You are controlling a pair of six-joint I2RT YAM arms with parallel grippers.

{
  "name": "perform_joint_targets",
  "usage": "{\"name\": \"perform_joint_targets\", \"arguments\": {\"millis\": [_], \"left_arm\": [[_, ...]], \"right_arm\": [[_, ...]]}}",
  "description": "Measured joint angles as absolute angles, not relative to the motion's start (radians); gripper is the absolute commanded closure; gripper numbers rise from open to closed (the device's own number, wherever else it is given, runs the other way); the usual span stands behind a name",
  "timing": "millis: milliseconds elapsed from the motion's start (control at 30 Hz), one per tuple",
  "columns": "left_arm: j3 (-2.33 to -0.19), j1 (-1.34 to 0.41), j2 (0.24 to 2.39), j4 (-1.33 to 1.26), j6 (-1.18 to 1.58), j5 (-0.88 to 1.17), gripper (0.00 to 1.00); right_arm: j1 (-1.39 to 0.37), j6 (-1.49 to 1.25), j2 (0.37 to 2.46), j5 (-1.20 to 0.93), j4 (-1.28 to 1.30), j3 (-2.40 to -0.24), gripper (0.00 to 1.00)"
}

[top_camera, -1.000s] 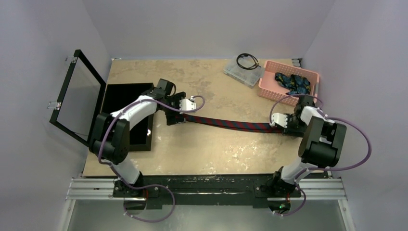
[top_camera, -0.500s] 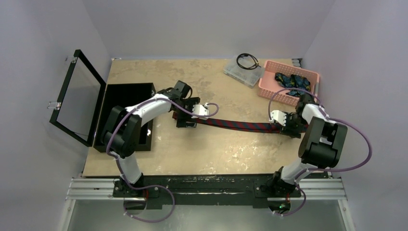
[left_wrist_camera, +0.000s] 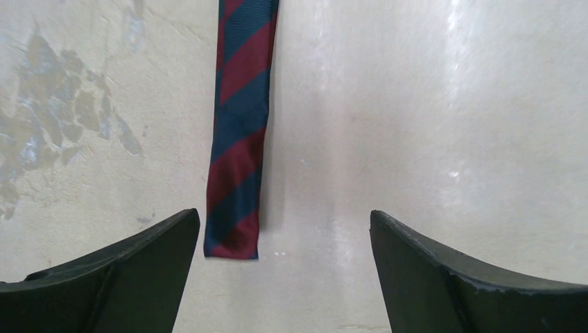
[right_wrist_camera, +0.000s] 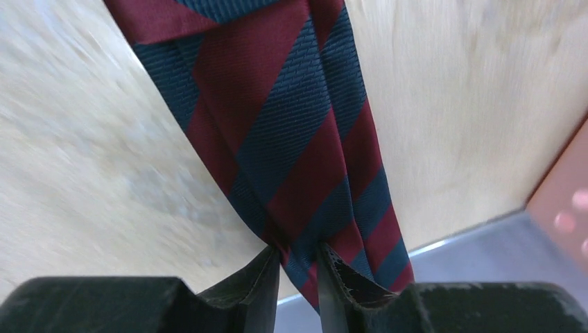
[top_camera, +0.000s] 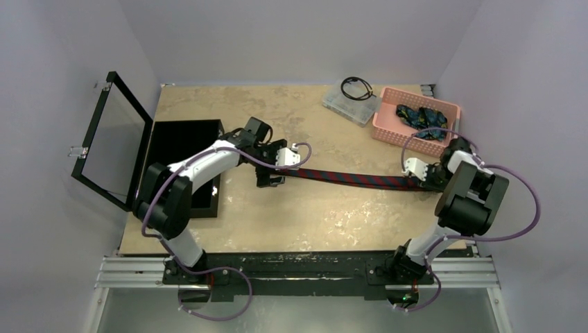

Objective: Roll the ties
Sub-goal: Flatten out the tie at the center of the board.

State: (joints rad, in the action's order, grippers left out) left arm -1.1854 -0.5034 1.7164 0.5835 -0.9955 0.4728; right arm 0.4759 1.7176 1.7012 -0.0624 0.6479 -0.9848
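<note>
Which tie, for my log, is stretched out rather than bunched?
The maroon tie with navy stripes, laid across the table, one end in the jaws of the right gripper. The blue-teal ties sit bunched in the pink basket.

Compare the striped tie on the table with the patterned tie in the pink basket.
The maroon-and-navy striped cloth tie lies stretched straight across the tan table; the dark blue, teal-patterned cloth tie sits bunched in the pink plastic basket. The right gripper pinches the striped tie's end in its jaws; nothing grips the patterned one. Both are soft cloth, neither rolled.
</note>
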Motion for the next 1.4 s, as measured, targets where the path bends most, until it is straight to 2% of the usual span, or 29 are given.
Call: {"name": "perform_joint_targets", "arguments": {"millis": [233, 300, 433, 467, 633, 800, 867, 1000, 1267, 1400], "left_arm": [[-1.145, -0.505, 1.599, 0.47, -0.779, 0.612, 0.05], [-1.126, -0.505, 1.596, 0.428, -0.728, 0.632, 0.05], [-1.109, -0.51, 1.605, 0.385, -0.657, 0.638, 0.05], [-1.121, -0.513, 1.619, 0.383, -0.651, 0.633, 0.04], [-1.221, -0.536, 1.724, 0.384, -0.657, 0.595, 0.0], [-1.325, -0.562, 1.848, 0.391, -0.697, 0.567, 0.0], [-1.377, -0.573, 1.903, 0.412, -0.709, 0.56, 0.0], [-1.454, -0.591, 1.99, 0.451, -0.74, 0.538, 0.0], [-1.582, -0.607, 2.06, 0.612, -0.759, 0.532, 0.09], [-1.606, -0.624, 2.078, 0.666, -0.744, 0.471, 0.11]], "right_arm": [[0.611, 1.807, 1.747, -0.04, 0.623, -1.029, 0.73], [0.628, 1.83, 1.757, -0.03, 0.616, -1.037, 0.65], [0.669, 1.869, 1.795, 0.015, 0.589, -1.043, 0.37], [0.679, 1.874, 1.8, 0.021, 0.596, -1.047, 0.33], [0.683, 1.878, 1.717, -0.053, 0.72, -1.062, 0.26], [0.644, 1.855, 1.588, -0.206, 0.855, -1.074, 0.15], [0.635, 1.829, 1.578, -0.277, 0.906, -1.098, 0.02], [0.621, 1.744, 1.584, -0.456, 1.001, -1.185, 0.02], [0.611, 1.439, 1.595, -0.892, 1.076, -1.341, 0.02], [0.609, 1.39, 1.716, -1.066, 1.214, -1.491, 0.02]]}}
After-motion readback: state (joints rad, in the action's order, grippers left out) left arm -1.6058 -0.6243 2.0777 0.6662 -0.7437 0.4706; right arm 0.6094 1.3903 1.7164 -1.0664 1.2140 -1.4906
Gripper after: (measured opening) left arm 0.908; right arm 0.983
